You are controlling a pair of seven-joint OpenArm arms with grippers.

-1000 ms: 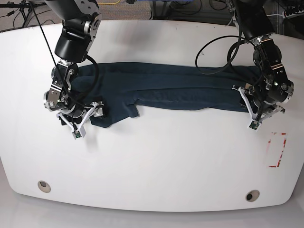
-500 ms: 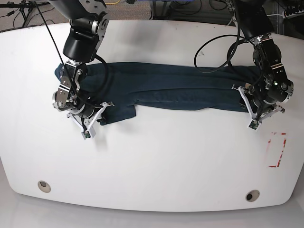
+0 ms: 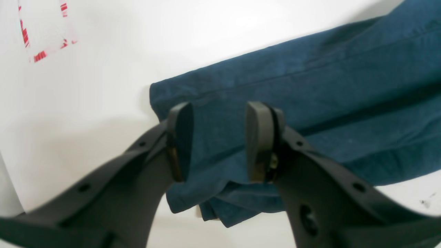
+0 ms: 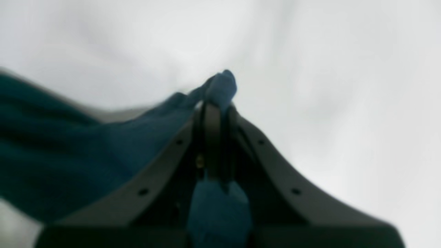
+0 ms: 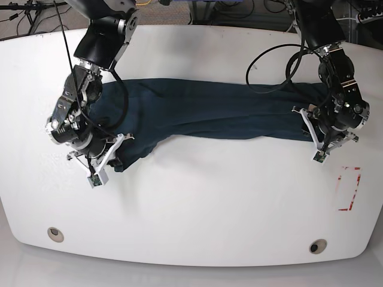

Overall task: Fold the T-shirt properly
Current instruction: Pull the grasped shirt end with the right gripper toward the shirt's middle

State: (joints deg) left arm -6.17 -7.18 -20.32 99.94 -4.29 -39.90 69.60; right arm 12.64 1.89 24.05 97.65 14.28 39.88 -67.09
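Note:
The dark teal-navy T-shirt (image 5: 215, 110) lies as a long folded band across the white table (image 5: 197, 203). My right gripper (image 5: 96, 170), on the base view's left, is shut on the shirt's lower left end. In the right wrist view the gripper (image 4: 215, 117) pinches the cloth (image 4: 69, 155), and a tuft sticks out past the tips. My left gripper (image 5: 317, 149) is at the shirt's right end. In the left wrist view the gripper (image 3: 218, 141) is open, with its pads (image 3: 181, 141) straddling the corner of the shirt (image 3: 310, 86).
A red-marked rectangle (image 5: 350, 188) is on the table right of the left gripper; it also shows in the left wrist view (image 3: 38, 34). Two round holes (image 5: 55, 234) (image 5: 318, 246) sit near the table's front edge. Cables hang at the back.
My right gripper has swung right and then back left and toward the front, dragging the shirt's lower left flap with it. The left arm has not moved.

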